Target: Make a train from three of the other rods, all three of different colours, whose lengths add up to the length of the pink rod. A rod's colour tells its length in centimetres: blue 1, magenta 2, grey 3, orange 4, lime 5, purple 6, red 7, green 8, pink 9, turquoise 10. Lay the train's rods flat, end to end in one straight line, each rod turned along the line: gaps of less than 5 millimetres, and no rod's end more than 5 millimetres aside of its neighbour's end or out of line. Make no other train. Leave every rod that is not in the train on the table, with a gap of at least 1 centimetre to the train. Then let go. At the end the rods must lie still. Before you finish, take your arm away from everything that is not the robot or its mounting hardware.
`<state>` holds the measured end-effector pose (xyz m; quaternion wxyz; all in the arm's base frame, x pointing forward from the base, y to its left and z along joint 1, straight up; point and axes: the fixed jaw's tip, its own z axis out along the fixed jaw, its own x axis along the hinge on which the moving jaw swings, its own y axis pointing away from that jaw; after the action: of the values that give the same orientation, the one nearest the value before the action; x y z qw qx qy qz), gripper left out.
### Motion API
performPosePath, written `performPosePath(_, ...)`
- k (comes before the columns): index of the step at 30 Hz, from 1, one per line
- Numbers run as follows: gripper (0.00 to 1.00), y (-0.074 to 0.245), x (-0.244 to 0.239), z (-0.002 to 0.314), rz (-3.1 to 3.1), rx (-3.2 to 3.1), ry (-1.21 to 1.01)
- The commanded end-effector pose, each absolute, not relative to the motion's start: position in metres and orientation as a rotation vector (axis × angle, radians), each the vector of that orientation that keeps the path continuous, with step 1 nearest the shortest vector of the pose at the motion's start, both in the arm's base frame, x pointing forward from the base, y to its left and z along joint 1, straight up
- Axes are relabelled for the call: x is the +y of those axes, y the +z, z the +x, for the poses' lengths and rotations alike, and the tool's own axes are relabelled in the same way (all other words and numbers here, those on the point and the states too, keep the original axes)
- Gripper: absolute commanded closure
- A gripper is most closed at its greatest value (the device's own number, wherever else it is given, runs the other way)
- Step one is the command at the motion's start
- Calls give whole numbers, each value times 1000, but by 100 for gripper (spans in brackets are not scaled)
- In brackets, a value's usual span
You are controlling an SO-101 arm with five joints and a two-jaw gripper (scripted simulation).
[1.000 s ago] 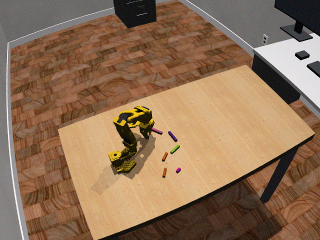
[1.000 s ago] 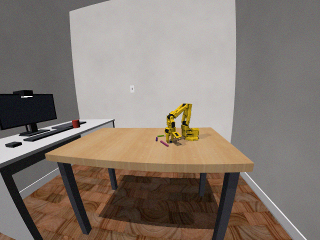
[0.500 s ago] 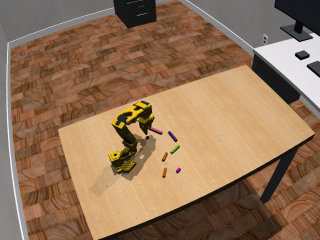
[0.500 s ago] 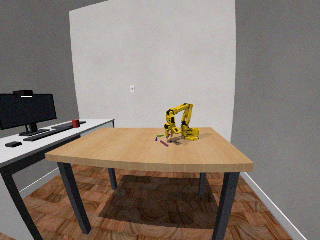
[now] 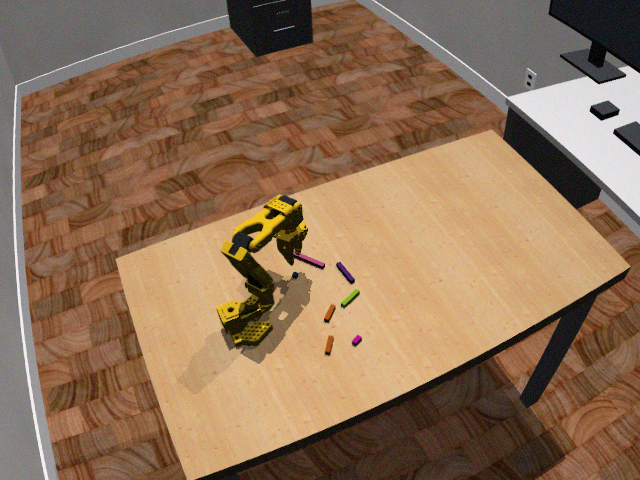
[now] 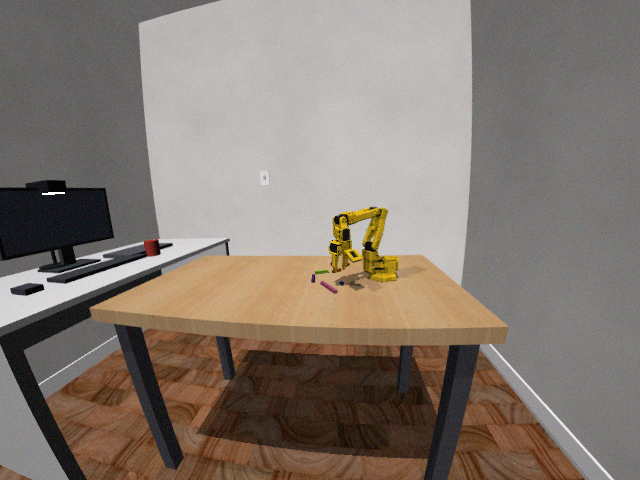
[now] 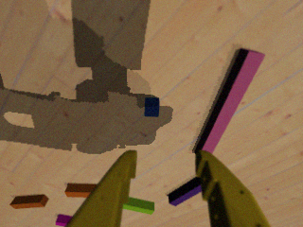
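Hovering above the table [image 5: 465, 217], the gripper [image 7: 163, 163] has its fingers a small way apart and nothing between them; in the wrist view the blue rod [image 7: 151, 107] lies on the wood beyond the tips, inside the arm's shadow. The pink rod [image 5: 310, 259] lies just right of it, its near end close beside one finger. Lower in the wrist view sit the purple rod [image 5: 345, 272], the lime rod [image 5: 349, 297], two orange rods [image 5: 329, 312] [image 5: 328, 344] and the magenta rod [image 5: 356, 339], all apart from one another. No train exists yet. These rods look like stiff, light little bars with flat faces, likely to skid or twist when nudged; I would pinch each across its narrow width at mid-length, and the tiny blue one squarely so it does not pop out
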<state>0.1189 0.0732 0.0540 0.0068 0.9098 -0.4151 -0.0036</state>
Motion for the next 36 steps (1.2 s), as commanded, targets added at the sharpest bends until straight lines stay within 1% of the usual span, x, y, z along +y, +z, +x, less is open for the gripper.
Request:
performPosePath(1, 83, 65, 79, 126, 2900, -1324, 48)
performPosePath(28, 83, 65, 77, 128, 2910, -1300, 50)
performPosePath(36, 83, 66, 71, 134, 2939, -1227, 55)
